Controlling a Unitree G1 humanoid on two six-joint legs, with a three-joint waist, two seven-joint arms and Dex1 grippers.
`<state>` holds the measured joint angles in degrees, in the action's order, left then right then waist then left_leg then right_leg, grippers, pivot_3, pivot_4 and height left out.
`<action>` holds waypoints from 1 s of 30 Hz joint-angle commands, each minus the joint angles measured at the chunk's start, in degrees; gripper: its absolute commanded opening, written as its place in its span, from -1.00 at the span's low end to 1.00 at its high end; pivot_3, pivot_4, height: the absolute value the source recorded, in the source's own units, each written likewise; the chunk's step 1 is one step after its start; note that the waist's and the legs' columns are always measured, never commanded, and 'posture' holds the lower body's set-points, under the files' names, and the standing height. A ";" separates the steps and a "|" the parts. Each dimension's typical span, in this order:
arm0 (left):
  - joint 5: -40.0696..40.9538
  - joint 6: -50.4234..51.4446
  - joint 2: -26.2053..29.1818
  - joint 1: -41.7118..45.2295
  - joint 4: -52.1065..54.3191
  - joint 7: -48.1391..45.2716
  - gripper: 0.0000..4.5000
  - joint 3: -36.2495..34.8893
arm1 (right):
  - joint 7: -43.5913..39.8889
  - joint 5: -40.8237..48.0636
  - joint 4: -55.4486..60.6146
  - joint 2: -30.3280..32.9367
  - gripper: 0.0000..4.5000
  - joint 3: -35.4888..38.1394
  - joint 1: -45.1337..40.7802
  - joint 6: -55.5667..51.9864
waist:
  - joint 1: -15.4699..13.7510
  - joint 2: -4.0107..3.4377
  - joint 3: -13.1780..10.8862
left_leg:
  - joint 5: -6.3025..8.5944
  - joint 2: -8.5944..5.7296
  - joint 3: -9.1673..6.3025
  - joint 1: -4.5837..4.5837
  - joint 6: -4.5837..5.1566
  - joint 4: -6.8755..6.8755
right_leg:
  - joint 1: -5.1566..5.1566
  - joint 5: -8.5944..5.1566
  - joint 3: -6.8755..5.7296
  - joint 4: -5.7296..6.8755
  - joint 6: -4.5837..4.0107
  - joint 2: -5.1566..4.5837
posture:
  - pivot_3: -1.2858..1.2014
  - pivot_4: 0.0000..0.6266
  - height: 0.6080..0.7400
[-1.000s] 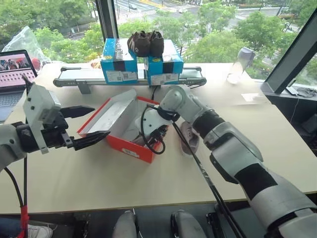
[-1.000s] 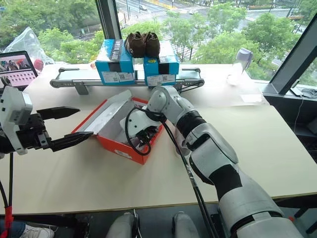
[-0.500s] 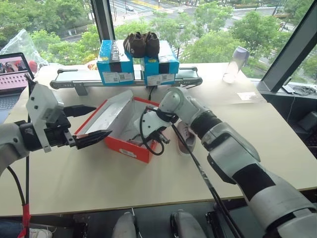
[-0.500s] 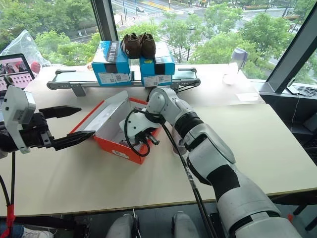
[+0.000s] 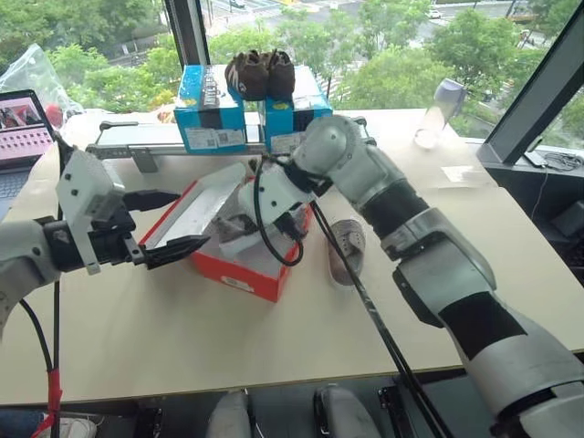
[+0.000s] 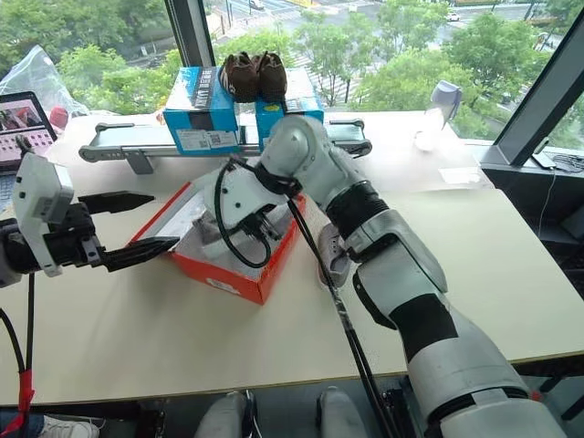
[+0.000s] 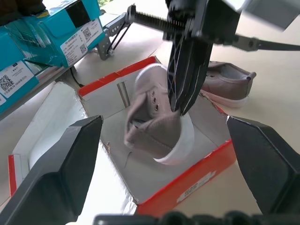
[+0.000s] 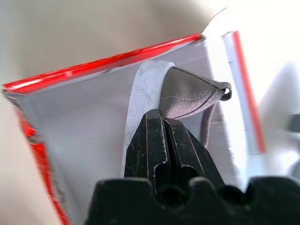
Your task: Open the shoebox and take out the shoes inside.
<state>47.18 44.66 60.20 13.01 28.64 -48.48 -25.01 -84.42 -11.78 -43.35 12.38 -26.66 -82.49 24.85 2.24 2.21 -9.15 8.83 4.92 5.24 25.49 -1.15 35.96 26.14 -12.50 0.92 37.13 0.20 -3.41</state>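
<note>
Hanging above the open red shoebox (image 7: 187, 185), one greyish-mauve sneaker (image 7: 157, 126) is pinched at its heel by the right gripper (image 7: 180, 101), fingers clamped; this is seen in the left wrist view. The second sneaker (image 5: 345, 248) is seen on the pale tabletop (image 5: 182, 328) just beside the box. The left gripper (image 5: 157, 224) is held spread wide at the lid (image 5: 205, 203), grasping nothing. Cardboard white inside; soles pale, rounded. Blue boxes (image 5: 212, 114) and a dark brown pair (image 5: 260, 73) are set by the window.

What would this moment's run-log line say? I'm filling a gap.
shoebox: open | right gripper: shut on second shoe, above box | first shoe: on table | left gripper: open, beside box
</note>
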 commanded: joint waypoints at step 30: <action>-9.24 -8.63 -6.28 17.12 -13.17 -10.34 1.00 17.71 | 4.42 11.50 22.97 34.92 -0.99 20.29 18.80 -70.97 | -0.48 -0.15 -0.20 | -0.02 -0.08 0.03 0.04 0.05 0.23 | 0.05 -0.05 0.23 0.10 0.08 0.05 | 0.03 -0.52 1.00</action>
<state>38.40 37.34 53.89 29.06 14.88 -58.29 -6.68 -82.84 -2.66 -25.84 46.73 -9.84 -63.83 -36.60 1.76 2.06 -9.36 8.80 4.85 5.24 25.53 -1.11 36.22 26.18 -12.55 1.15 37.27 0.29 -3.34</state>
